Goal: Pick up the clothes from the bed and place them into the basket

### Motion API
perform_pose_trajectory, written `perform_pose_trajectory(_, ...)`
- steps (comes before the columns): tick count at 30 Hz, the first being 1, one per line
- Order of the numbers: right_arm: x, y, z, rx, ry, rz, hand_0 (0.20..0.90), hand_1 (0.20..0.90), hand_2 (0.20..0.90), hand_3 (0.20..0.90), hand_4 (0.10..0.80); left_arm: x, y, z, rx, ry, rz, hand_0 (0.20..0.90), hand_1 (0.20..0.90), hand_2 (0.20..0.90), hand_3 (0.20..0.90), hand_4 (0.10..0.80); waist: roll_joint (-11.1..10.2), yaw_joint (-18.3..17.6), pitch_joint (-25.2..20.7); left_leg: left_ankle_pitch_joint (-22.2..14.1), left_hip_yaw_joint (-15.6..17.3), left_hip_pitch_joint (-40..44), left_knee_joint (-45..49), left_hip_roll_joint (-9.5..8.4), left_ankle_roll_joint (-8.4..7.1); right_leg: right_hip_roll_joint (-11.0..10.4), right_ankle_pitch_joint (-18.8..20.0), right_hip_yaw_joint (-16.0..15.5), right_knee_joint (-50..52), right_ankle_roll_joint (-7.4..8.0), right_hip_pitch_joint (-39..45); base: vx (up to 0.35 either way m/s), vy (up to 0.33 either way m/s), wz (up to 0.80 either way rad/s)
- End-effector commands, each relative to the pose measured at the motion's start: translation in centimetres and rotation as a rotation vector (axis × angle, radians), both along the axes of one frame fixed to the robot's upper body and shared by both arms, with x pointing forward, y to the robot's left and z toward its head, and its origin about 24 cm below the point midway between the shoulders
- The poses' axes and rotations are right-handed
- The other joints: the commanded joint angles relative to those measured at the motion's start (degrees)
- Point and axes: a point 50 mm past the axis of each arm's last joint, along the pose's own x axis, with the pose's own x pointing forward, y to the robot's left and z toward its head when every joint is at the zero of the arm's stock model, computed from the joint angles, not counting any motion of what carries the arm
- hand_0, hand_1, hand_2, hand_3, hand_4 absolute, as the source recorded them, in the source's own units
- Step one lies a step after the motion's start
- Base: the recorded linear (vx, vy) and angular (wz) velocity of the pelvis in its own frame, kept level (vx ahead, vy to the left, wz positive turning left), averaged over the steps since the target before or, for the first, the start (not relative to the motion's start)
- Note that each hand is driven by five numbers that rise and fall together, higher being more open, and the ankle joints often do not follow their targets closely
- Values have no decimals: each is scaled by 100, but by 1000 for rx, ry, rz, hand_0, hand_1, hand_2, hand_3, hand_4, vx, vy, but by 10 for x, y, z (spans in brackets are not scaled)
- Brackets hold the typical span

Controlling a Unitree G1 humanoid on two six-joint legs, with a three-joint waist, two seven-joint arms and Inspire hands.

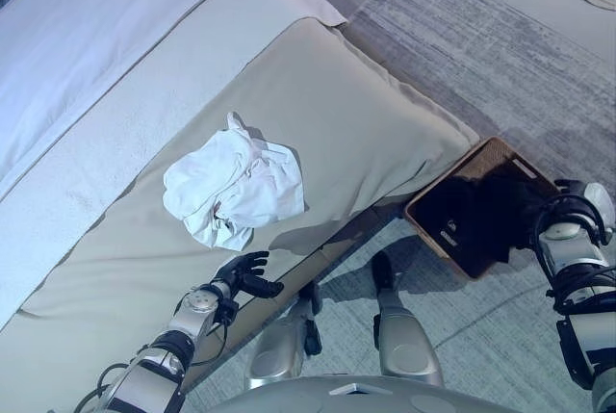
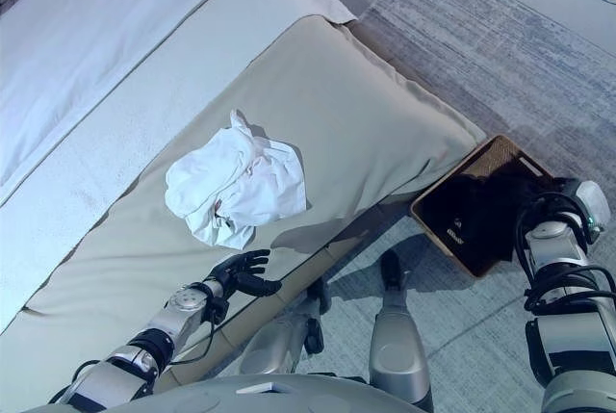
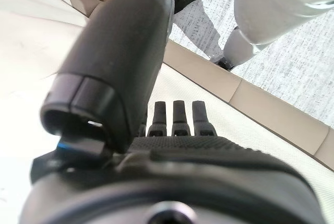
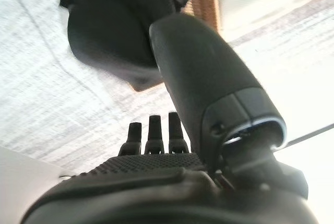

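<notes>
Clothes: white bundle crumpled on the bed, well apart from the basket on the floor.
Left hand: my left hand sits just short of the bundle, fingers relaxed, holding nothing; I'd say staged to reach in.
Right hand: right hand beside the basket; its wrist view shows straight fingers, empty.
Axis: bundle's long side runs diagonally across the bed, a peak pointing away from me.

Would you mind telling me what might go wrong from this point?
The white clothes lie bunched and loose on the bed; the open left hand, near the bed's edge, might lift only part of the bundle. The basket on the floor already holds dark cloth, so trailing fabric could catch its rim.
</notes>
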Motion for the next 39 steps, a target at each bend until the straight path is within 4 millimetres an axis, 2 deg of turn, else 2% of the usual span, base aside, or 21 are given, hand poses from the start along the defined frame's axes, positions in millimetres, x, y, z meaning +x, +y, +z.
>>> perform_pose_trajectory(1, 8, -19, 59, -171, -180, -18, 900, 900, 900, 900, 800, -5, 23, 1, 57, 13, 2, 900, 900, 900, 900, 800, -391, -38, -214, -422, -32, 85, 5, -255, -41, -90, -295, -227, 330, -34, -63, 0, 0, 0)
perform_pose_trajectory(5, 12, -11, 64, -161, -260, 8, 900, 900, 900, 900, 800, -10, 23, -2, 45, 21, 26, 900, 900, 900, 900, 800, -462, -70, -254, -455, 14, 126, 5, -242, -56, -78, -284, -224, 295, -24, -40, 4, 10, 0)
perform_pose_trajectory(13, 24, 18, 70, -163, -370, 134, 900, 900, 900, 900, 800, -16, 19, -6, 4, 25, 70, 900, 900, 900, 900, 800, -610, -71, -307, -520, 26, 212, 5, -256, -29, -85, -264, -212, 255, -12, 42, 39, 68, 0)
perform_pose_trajectory(16, 31, 43, 79, -195, -428, 273, 900, 900, 900, 900, 800, -23, 19, -10, -9, 40, 107, 900, 900, 900, 900, 800, -681, -57, -330, -550, -9, 268, 5, -283, 0, -98, -283, -206, 276, -12, 95, 85, 126, 2)
perform_pose_trajectory(19, 39, 84, 87, -228, -467, 483, 900, 900, 900, 900, 800, -33, 22, -15, -19, 58, 168, 900, 900, 900, 900, 800, -809, -3, -365, -595, -79, 330, 20, -343, 60, -112, -320, -215, 328, -23, 160, 96, 140, 3)
perform_pose_trajectory(21, 43, 114, 89, -259, -437, 666, 900, 900, 900, 900, 800, -39, 23, -19, -32, 74, 214, 900, 900, 900, 900, 800, -909, 89, -401, -620, -167, 359, 51, -393, 106, -141, -361, -271, 379, -18, 221, 125, 200, 8)
perform_pose_trajectory(23, 44, 128, 88, -277, -404, 751, 900, 900, 900, 900, 800, -43, 25, -21, -37, 84, 238, 900, 900, 900, 900, 800, -967, 183, -429, -618, -253, 364, 58, -425, 137, -164, -381, -322, 401, -13, 264, 107, 164, 22)
perform_pose_trajectory(26, 51, 145, 87, -294, -356, 853, 900, 900, 900, 900, 800, -48, 26, -23, -38, 95, 255, 900, 900, 900, 900, 800, -1084, 434, -408, -658, -487, 368, 142, -504, 208, -215, -451, -469, 481, -14, 366, 96, 148, 33)
perform_pose_trajectory(28, 60, 156, 90, -316, -326, 905, 900, 900, 900, 900, 800, -50, 25, -24, -42, 97, 260, 900, 900, 900, 900, 800, -1171, 726, -342, -701, -736, 188, 379, -602, 282, -289, -489, -647, 607, -38, 348, 71, 187, 52)
perform_pose_trajectory(33, 82, 171, 100, -350, -307, 914, 900, 900, 900, 900, 800, -48, 31, -23, -25, 103, 263, 900, 900, 900, 900, 800, -1277, 1362, 6, -793, -1129, -215, 869, -798, 438, -461, -601, -1098, 969, -43, 298, 61, 139, 61)
perform_pose_trajectory(39, 111, 192, 134, -434, -288, 908, 900, 900, 900, 900, 800, -35, 58, -9, 24, 72, 303, 900, 900, 900, 900, 800, -1424, 2034, 428, -795, -1570, -717, 1235, -922, 581, -566, -680, -1474, 1578, -39, 82, 57, 59, 62)
